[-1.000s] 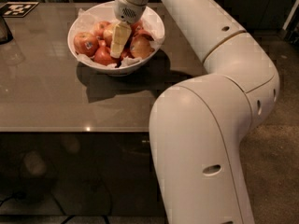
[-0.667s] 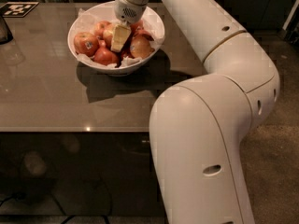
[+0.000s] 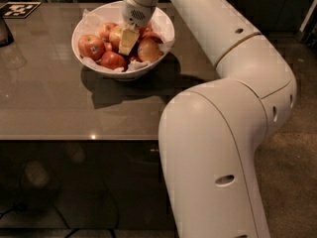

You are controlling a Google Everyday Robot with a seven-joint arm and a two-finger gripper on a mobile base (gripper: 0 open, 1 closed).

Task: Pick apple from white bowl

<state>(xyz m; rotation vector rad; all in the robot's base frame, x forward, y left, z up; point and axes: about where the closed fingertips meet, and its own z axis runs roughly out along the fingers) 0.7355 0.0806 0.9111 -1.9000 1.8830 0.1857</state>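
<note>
Upper left: the gripper (image 3: 128, 41) sits in the bowl (image 3: 124, 74), between a sticker apple (image 3: 91, 46) and a pale apple (image 3: 149, 49). The state of its grip cannot be told.

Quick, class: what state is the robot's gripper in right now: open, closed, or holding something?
Gripper: down inside the white bowl among the apples; open, closed or holding one cannot be told.

The white arm (image 3: 233, 38) comes up from a thick lower link (image 3: 213, 162) at 5 o'clock and bends at a rounded elbow (image 3: 270, 78) near 3 o'clock. From there it stretches toward 11 o'clock. There the wrist (image 3: 137, 9) points downward, and the gripper (image 3: 128, 40) hangs beneath it, aimed toward 6 o'clock.
</note>
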